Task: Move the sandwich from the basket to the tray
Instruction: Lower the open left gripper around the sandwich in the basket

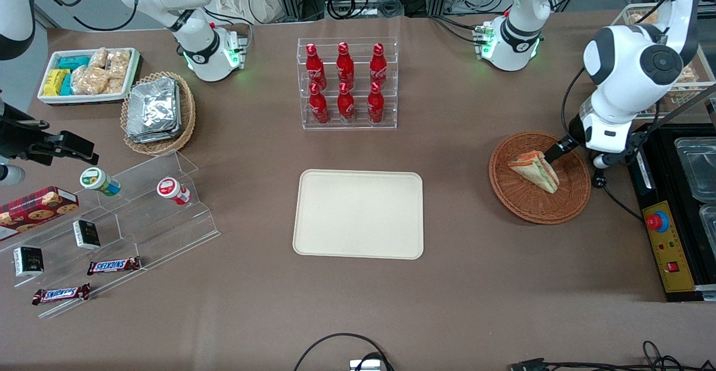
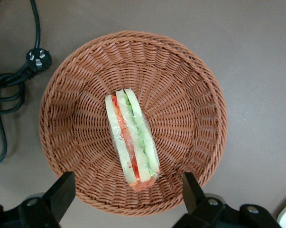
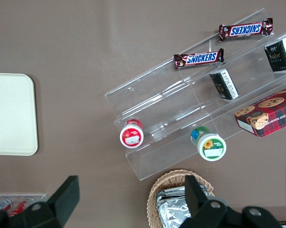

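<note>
Listing, largest first.

Table (image 1: 481, 281): brown-covered; carries everything below.

Tray (image 1: 358, 214): cream rectangle, bare, lying mid-table back from the front edge, well apart from the basket, toward the parked arm's end from it.

Basket (image 1: 526, 206): round reddish-brown wicker, toward the working arm's end of the table. Holds one item only.

Gripper (image 2: 128, 192): left arm's, hanging over the basket rim that lies farther from the front camera; fingers (image 2: 62, 190) spread wide, holding nothing.

Sandwich (image 2: 132, 141): triangular wedge resting on the basket floor near its centre, filling edge turned up toward the wrist camera. It lies just ahead of the open jaws, not yet between them; its long axis runs roughly square to the line joining the fingertips.

Handling note (judgement): step in hand is the approach to grasp. Advance until the wedge sits midway between the fingers, descend clear of the wicker wall, and close across the two bread faces. Squeeze lightly; the wedge looks soft. Lift straight up before crossing to the tray.
</note>
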Robot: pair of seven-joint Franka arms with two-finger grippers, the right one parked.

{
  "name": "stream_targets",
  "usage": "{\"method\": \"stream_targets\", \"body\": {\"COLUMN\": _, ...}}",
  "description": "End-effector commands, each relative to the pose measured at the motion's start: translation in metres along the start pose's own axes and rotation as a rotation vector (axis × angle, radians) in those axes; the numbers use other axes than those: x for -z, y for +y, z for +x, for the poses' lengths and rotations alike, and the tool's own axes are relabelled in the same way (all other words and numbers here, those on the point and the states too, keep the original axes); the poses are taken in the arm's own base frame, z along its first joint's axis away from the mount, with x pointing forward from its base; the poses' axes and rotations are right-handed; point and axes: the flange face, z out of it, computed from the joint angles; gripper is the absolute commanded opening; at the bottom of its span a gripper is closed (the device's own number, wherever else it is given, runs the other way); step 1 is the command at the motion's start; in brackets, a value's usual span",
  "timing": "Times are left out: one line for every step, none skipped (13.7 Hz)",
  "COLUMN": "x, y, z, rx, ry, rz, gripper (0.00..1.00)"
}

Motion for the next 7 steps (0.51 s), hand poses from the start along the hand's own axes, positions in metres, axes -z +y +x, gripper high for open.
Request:
{"method": "stream_targets", "body": {"x": -0.020, "y": 0.003, "z": 0.001, "rx": 0.064, "ry": 0.018, "rz": -0.004, "gripper": 1.00}}
{"method": "stream_targets", "body": {"x": -0.026, "y": 0.004, "z": -0.001, "rx": 0.072, "ry": 0.017, "rz": -0.004, "gripper": 1.00}}
{"method": "stream_targets", "body": {"x": -0.031, "y": 0.004, "z": -0.002, "rx": 0.075, "ry": 0.020, "rz": -0.007, "gripper": 1.00}}
{"method": "stream_targets", "body": {"x": -0.037, "y": 0.003, "z": -0.003, "rx": 0.094, "ry": 0.023, "rz": -0.011, "gripper": 1.00}}
{"method": "stream_targets", "body": {"x": -0.045, "y": 0.005, "z": -0.004, "rx": 0.114, "ry": 0.022, "rz": -0.013, "gripper": 1.00}}
{"method": "stream_targets", "body": {"x": -0.051, "y": 0.009, "z": -0.006, "rx": 0.128, "ry": 0.022, "rz": -0.016, "gripper": 1.00}}
{"method": "stream_targets", "body": {"x": -0.056, "y": 0.015, "z": -0.010, "rx": 0.124, "ry": 0.019, "rz": -0.017, "gripper": 1.00}}
